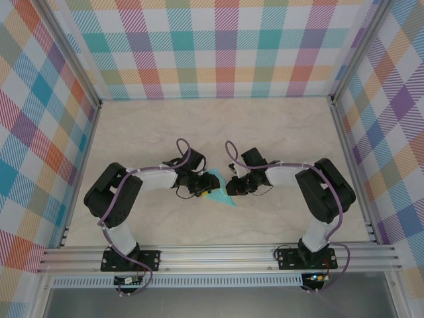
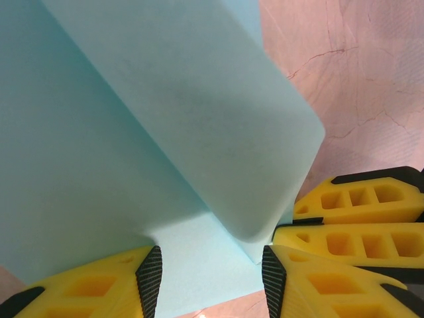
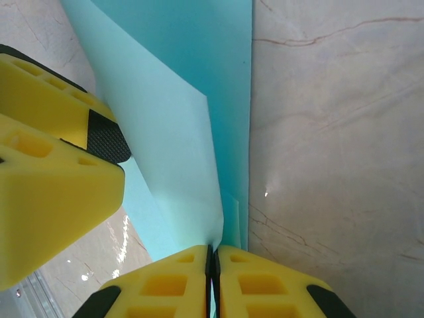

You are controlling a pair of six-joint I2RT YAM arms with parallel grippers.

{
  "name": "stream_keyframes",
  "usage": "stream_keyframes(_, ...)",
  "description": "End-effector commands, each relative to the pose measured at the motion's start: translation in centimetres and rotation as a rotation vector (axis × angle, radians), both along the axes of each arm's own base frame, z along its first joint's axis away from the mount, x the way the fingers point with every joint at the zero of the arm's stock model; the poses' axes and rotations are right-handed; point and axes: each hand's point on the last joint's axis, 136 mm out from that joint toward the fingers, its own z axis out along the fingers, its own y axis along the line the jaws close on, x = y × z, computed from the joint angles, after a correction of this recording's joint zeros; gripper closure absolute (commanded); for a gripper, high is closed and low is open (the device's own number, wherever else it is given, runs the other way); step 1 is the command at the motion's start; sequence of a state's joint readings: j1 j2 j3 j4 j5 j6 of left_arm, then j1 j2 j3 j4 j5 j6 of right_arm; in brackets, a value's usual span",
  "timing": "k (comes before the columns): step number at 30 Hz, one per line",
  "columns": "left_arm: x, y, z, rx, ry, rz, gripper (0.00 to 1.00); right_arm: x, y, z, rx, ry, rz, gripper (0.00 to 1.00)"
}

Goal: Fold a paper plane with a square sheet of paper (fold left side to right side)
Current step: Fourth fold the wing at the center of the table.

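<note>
The square sheet of paper (image 1: pixel 224 199) is teal and lies partly folded on the table between the two grippers. In the left wrist view a flap of the sheet (image 2: pixel 218 112) stands lifted and curls over the flat layer beneath. My left gripper (image 2: pixel 211 281) is open, its fingers spread over the flat layer with nothing clamped. My right gripper (image 3: pixel 213 262) is shut on the raised edge of the sheet (image 3: pixel 175 139) and holds it up off the table. The two grippers sit close together, left gripper (image 1: pixel 197 189) and right gripper (image 1: pixel 233 188).
The marble-look tabletop (image 1: pixel 218 126) is walled by plaid panels at the back and sides. An aluminium rail (image 1: pixel 218 255) runs along the near edge by the arm bases. The right gripper's yellow fingers (image 2: pixel 361 215) crowd the left wrist view's right side.
</note>
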State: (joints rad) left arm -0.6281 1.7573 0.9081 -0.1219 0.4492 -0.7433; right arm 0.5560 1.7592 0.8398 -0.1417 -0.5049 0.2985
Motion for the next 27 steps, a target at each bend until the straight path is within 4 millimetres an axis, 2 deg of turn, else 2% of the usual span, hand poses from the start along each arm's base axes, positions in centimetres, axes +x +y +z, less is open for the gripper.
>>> stream_keyframes(1, -0.5, 0.6, -1.0, 0.056, 0.021, -0.003, 0.53, 0.4, -0.1, 0.3, -0.002, -0.021, 0.016, 0.88)
stream_keyframes(8, -0.3, 0.6, -0.7, 0.052, 0.015, 0.002, 0.53, 0.0, 0.1, 2.0, 0.044, -0.059, 0.034, 0.76)
stream_keyframes(17, -0.2, 0.6, -0.8, 0.055, 0.015, 0.005, 0.54, -1.0, 0.5, 2.0, 0.045, -0.074, 0.058, 0.67)
stream_keyframes(22, -0.1, 0.6, -0.8, 0.056, 0.010, 0.007, 0.54, -1.2, 0.9, 1.7, 0.028, -0.079, 0.072, 0.64)
stream_keyframes(27, -0.1, 0.7, -0.7, 0.062, 0.008, 0.011, 0.54, -1.4, 1.7, 1.4, 0.030, -0.072, 0.090, 0.65)
